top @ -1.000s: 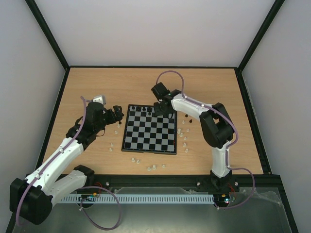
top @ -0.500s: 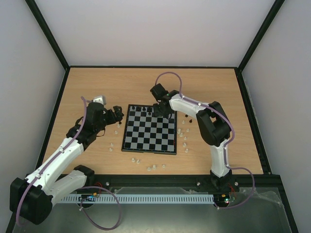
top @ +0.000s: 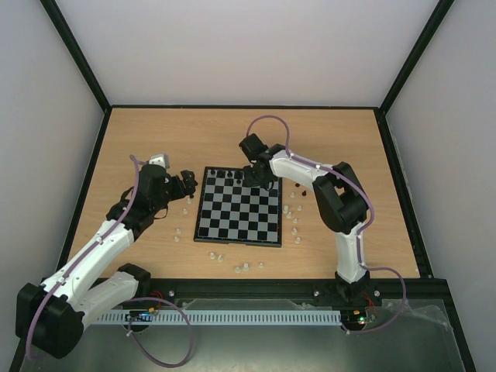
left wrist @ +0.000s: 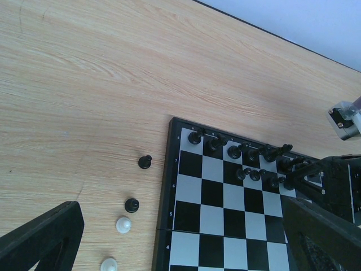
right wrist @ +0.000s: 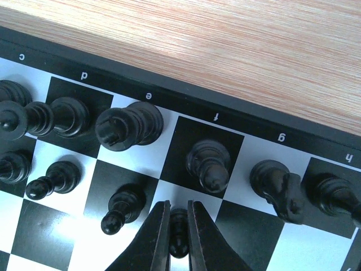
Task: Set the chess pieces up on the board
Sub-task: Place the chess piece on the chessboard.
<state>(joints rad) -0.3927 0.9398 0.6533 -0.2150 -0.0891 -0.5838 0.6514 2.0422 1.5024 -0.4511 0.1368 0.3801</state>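
R claw (right wrist: 178, 210) is pinched tight on a black pawn (right wrist: 178, 236) over the f-file square of the board (top: 232, 225), second black row; can't tell if its base touches. Judged best: lower straight, seat it flat, part the fingers only slightly. A neighbour pawn (right wrist: 121, 213) sits close at 9 o'clock and a bishop (right wrist: 207, 164) at 12. Room lies at 3 o'clock, where squares look bare, & toward 6. L claw (top: 186, 182) gapes wide, holding nothing, off the board's 9 o'clock edge near loose pieces (left wrist: 124, 224) on the worktop (top: 155, 132).
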